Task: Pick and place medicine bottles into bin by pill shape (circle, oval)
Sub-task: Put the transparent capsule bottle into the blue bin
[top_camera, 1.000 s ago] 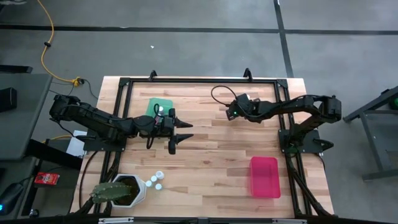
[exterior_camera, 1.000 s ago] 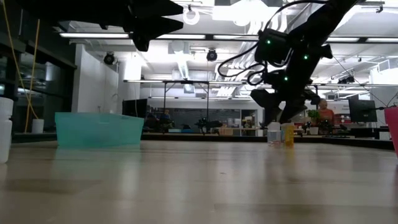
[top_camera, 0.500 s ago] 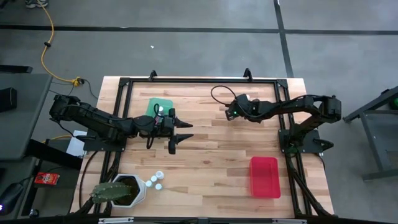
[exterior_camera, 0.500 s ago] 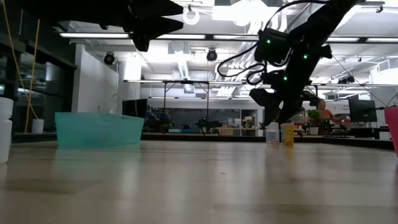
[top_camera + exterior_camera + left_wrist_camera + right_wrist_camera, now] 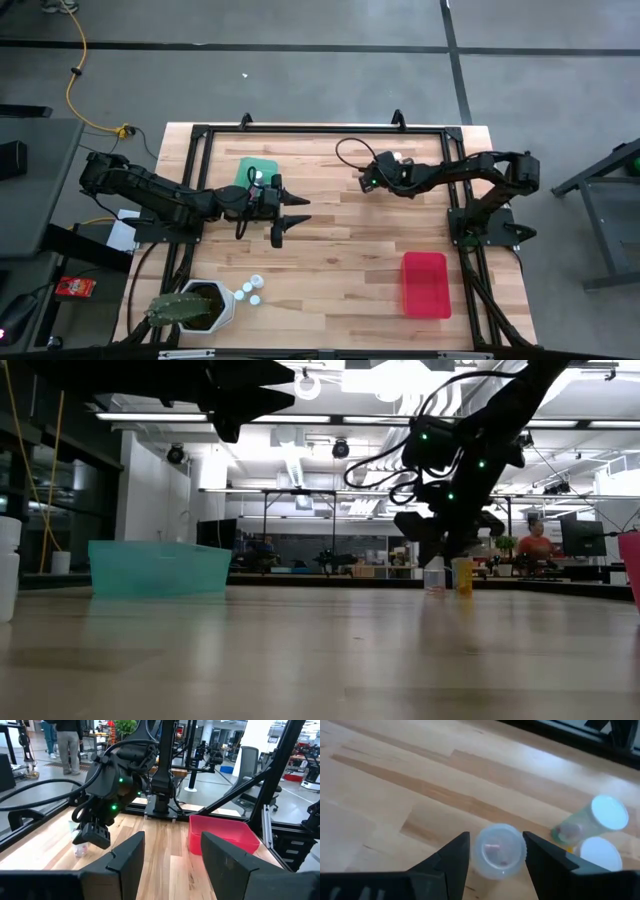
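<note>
Right end effector [image 5: 494, 855] of mine has its fingers on either side of one capless medicine bottle [image 5: 499, 851] at the surface's [image 5: 340, 250] far side, two capped bottles [image 5: 600, 827] just beside it. Left end effector [image 5: 290, 215] hangs open mid-surface, near the teal tray [image 5: 256, 171]; I can read no labels.

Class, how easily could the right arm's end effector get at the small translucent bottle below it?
Probably yes: the right end effector sits directly over the small translucent bottle, a finger either side, nothing between them. Two neighbouring white-capped bottles stand clear aside.
</note>
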Tool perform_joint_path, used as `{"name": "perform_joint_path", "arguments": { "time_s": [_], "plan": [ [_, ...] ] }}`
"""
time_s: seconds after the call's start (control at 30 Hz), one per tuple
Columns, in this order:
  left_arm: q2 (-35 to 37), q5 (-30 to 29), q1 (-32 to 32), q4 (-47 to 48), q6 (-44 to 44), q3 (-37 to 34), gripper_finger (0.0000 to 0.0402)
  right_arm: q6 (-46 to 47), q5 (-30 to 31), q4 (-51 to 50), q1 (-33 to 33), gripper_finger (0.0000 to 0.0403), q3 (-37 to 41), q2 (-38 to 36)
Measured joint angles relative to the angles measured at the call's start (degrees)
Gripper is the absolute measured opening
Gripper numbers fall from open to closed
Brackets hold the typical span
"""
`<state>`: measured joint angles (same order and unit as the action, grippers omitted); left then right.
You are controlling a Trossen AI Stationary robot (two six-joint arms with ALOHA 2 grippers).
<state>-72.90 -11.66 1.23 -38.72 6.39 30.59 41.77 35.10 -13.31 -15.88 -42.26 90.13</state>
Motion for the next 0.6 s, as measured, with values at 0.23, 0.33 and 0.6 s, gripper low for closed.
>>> {"name": "perform_joint_path", "arguments": {
  "time_s": [0.23, 0.33, 0.6],
  "plan": [
    [0.0, 0.0, 0.0, 0.1, 0.0, 0.0, 0.0182, -1.3, 0.3, 0.5, 0.0, 0.0170, 0.0, -0.5],
    [0.0, 0.0, 0.0, 0.1, 0.0, 0.0, 0.0182, -0.4, -0.8, -0.2, 0.0, 0.0160, 0.0, -0.5],
    [0.0, 0.0, 0.0, 0.1, 0.0, 0.0, 0.0182, -0.7, -0.8, -0.5, 0.0, 0.0146, 0.0, -0.5]
  ]
}}
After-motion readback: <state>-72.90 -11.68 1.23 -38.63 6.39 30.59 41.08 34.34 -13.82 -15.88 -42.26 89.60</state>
